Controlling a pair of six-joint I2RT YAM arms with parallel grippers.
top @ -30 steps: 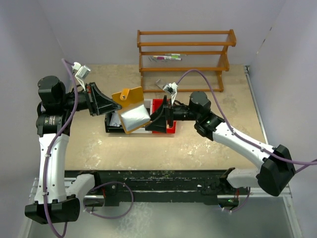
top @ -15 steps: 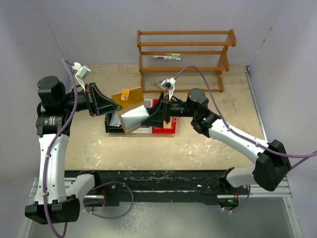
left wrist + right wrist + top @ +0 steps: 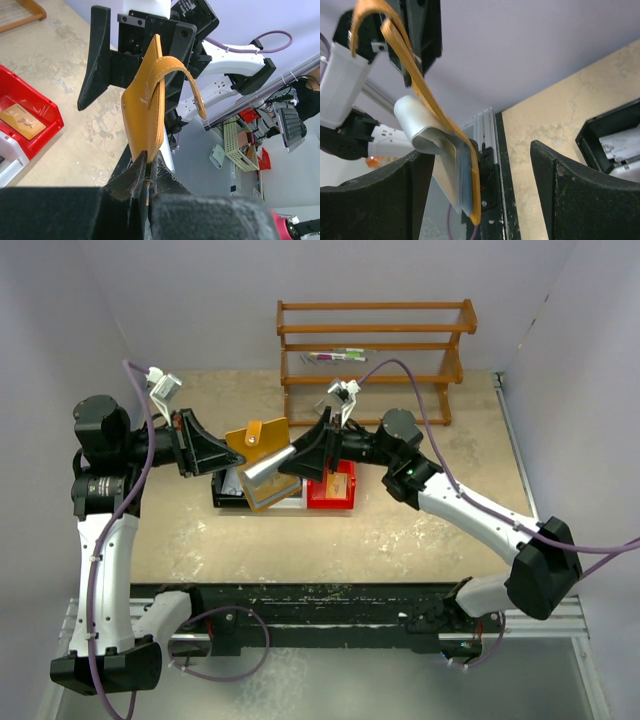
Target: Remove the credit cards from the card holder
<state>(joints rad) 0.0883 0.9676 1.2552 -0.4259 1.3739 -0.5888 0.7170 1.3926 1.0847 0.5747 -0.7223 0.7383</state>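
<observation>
My left gripper (image 3: 232,452) is shut on the left edge of the tan-orange card holder (image 3: 258,438) and holds it in the air above the bins. In the left wrist view the holder (image 3: 144,112) stands edge-on out of the closed fingertips (image 3: 131,172), its strap looping to the right. Its pale grey inner flap (image 3: 266,476) hangs open. My right gripper (image 3: 300,455) is open at the holder's right side. In the right wrist view (image 3: 480,185) the holder (image 3: 440,132) hangs between the spread fingers, nearer the left one. Thin pale blue-grey layers (image 3: 464,175) show inside; I cannot tell cards from pockets.
Below the holder stand a black bin (image 3: 218,498), a white bin (image 3: 288,504) and a red bin (image 3: 350,502). A tan card-like piece (image 3: 336,484) lies in the red bin. A wooden rack (image 3: 372,345) stands at the back.
My right gripper has risen a little and moved slightly left at the holder's open side. The left gripper and the holder have barely moved.
</observation>
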